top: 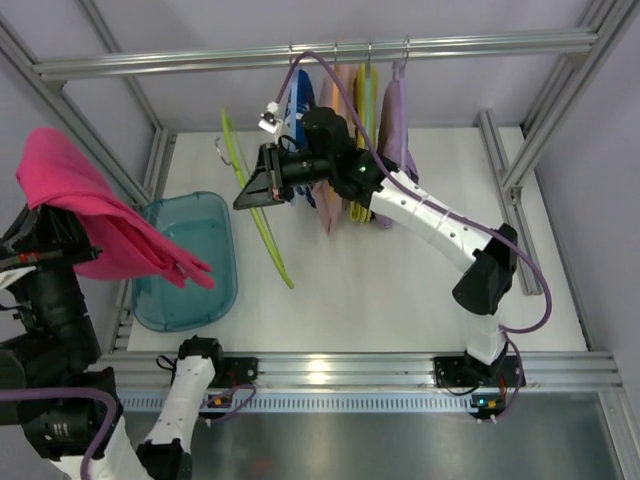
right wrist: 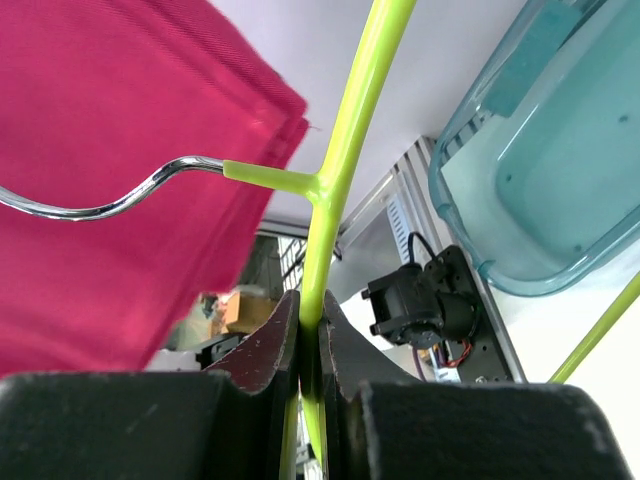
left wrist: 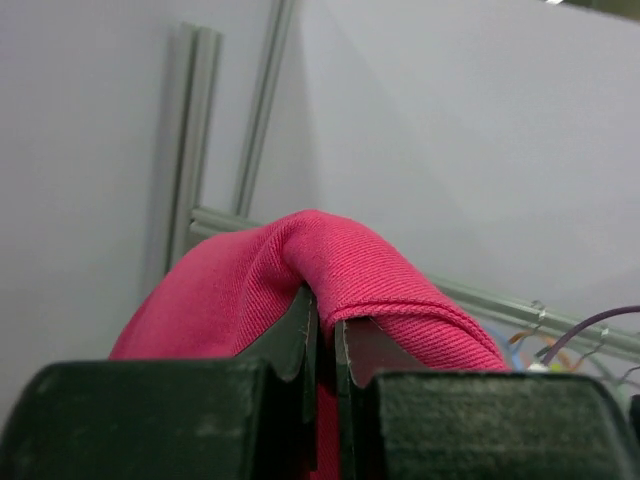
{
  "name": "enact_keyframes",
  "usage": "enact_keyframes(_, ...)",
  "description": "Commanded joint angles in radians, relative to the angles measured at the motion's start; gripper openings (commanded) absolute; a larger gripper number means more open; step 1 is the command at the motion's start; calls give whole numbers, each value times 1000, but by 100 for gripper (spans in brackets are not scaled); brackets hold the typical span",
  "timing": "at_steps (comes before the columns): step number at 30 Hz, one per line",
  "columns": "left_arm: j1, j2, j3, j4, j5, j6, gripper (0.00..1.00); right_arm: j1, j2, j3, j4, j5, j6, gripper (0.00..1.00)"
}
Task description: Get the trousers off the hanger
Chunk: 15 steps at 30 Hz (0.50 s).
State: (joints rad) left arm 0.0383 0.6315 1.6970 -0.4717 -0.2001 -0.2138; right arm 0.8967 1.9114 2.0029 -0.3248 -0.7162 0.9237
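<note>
Black matte fingers [left wrist: 285, 345] of my left pincer [left wrist: 325, 322] fill the bottom of the left wrist view. They are closed tight on a fold of the bright magenta-pink trousers [left wrist: 340, 255], a soft fabric with a fine diagonal rib and a stitched edge. The finger bodies hide all but a narrow strip of cloth below the clamp line. From the top camera this pincer's fingertips are covered by the draped fabric. The trousers hang at the left side of the cell, one limp end drooping over the translucent teal plastic tub [top: 215, 235], a rounded rectangular bin on the white table [top: 400, 290].

My right pincer [right wrist: 310, 322] is closed on the thin lime-green plastic hanger [right wrist: 350, 120]. It grips the smooth round bar just below the junction where the bent bright-metal hook [right wrist: 100, 205] branches off. The bar below the grip shows between the fingers and its upper end leaves the frame. A second green limb is cut off at the lower right corner.

The hanger is bare, held between the tub and the row of peach, yellow and lilac garments [top: 368, 110] hanging from the aluminium rail [top: 200, 58]. Magenta cloth fills the background behind the hook in the right wrist view, yet the top view shows trousers and hanger well apart.
</note>
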Motion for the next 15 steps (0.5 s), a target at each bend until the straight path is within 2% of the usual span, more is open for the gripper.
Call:
enact_keyframes(1, 9, -65, -88, 87, -105, 112, 0, 33, -58, -4, 27, -31, -39, 0)
enact_keyframes(8, 8, -187, -267, -66, -275, 310, 0, 60, -101, -56, 46, -78, -60, 0)
enact_keyframes(15, 8, -268, -473, -150, -302, 369, 0, 71, -144, -99, 46, -98, -91, 0)
